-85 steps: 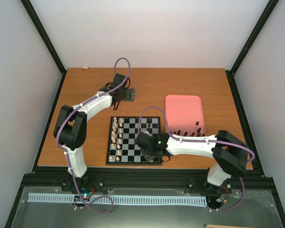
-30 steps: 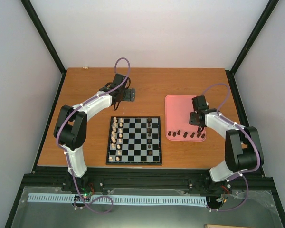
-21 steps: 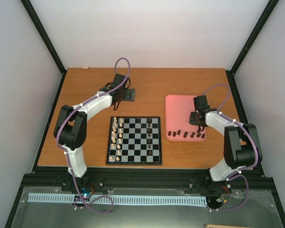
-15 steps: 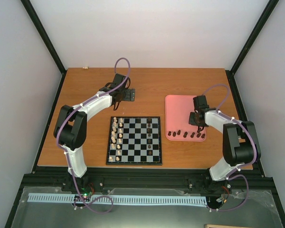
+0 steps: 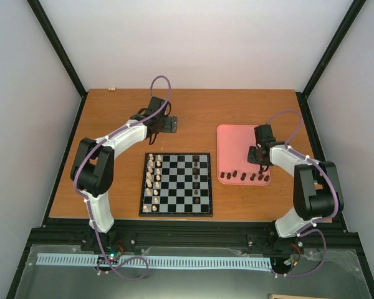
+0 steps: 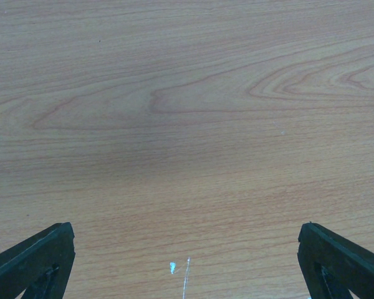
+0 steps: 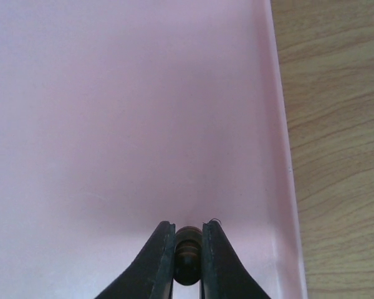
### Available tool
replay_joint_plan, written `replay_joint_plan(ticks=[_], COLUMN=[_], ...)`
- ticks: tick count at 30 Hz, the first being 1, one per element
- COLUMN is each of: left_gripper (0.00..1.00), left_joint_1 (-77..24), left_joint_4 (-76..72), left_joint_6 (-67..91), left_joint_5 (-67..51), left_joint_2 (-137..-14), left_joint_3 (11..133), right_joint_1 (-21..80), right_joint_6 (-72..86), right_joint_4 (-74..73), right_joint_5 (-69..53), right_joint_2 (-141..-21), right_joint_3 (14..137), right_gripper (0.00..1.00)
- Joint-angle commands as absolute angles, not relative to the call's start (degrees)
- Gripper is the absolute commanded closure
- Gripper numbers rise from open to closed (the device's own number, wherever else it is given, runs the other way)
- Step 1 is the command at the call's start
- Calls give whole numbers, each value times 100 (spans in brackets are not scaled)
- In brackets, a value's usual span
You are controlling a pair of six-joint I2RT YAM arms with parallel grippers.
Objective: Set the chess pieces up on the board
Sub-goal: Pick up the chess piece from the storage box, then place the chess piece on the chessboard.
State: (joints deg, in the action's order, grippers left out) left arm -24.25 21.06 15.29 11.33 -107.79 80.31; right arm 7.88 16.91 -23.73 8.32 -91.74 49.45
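The left gripper [image 6: 186,249] gapes empty over the table [image 6: 187,93], the board [image 5: 176,215] waits mid-table, and the right gripper [image 7: 188,252] is pinched tight on one dark chess piece [image 7: 187,238] in the pink tray [image 7: 112,124], a hold so slight it could slip or twist on lifting.

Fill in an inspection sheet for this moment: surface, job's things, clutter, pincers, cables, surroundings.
Surface: wooden table, bare grain under the left wrist.
Job's things: board carries cream pieces on its left side and a few dark ones on its right. Dark pieces lie in a row at the near edge of the pink tray.
Clutter: small pale scrap at the far left corner.
Pincers: left pincer open, empty, above the table. Right pincer shut on a dark piece over the tray.
Cables: purple cables loop along both arms.
Surroundings: white walls, black posts.
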Motion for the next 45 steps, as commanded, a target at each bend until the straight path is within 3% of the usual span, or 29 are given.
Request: replay_joint_plan(ticks=[1, 5, 10, 22, 32, 45], left_gripper=[0, 0, 0, 0, 0, 0], left_joint_1=[-2399, -2399, -2400, -2399, -2399, -2399], left_joint_4=[2159, 2163, 2167, 2164, 2153, 2149], left_joint_6=[1599, 1600, 1599, 1608, 1609, 1603], left_joint_5=[1166, 1173, 1193, 1224, 1229, 1239], left_joint_2=[-10797, -10777, -10720, -10607, -10625, -10635], left_joint_3=[8269, 8258, 8240, 8185, 8187, 8173], right_joint_1=[858, 1422, 2905, 6225, 7286, 7404], right_joint_6=[1712, 1736, 1978, 3000, 3564, 3598], right_joint_4=[-2486, -2885, -3256, -4240, -4684, -4070], right_joint_5=[642, 687, 900, 1519, 1451, 1379], right_joint_2=[-8514, -8014, -7653, -7923, -8447, -8915], right_joint_3=[5032, 5279, 5536, 5785, 5905, 5651], right_gripper=[97, 97, 97, 97, 97, 97])
